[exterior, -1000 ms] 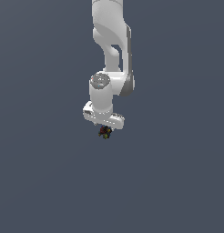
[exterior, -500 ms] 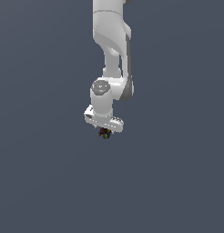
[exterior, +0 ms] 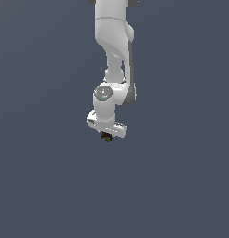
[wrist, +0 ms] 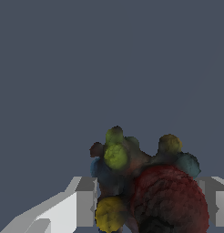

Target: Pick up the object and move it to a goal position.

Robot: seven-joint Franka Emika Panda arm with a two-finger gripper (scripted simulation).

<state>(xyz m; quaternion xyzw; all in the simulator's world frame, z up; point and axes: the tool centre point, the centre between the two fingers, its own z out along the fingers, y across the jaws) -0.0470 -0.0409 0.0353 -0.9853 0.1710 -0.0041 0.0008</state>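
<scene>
Gripper hangs at the end of the white arm, which reaches down from the top edge of the exterior view over a plain dark grey-blue ground. Its jaws are clenched on the object, a tiny lumpy cluster that peeks out just below the white gripper body as a dark speck with hints of red and green. From this distance the exterior view is too coarse to show how the fingers meet it.

The wrist view is clearer. The object sits between the two fingers, one pale finger touching its one side and the other finger at its opposite side. The largest lobe is a dark red ball; a yellow blob lies beside it near the first finger, yellow-green blobs stand on the far side of the cluster, and dark blue and teal patches fill the gaps between them. It is still on the ground, not yet lifted.

No container of any kind shows in either view; the object is held by the gripper on the ground.
</scene>
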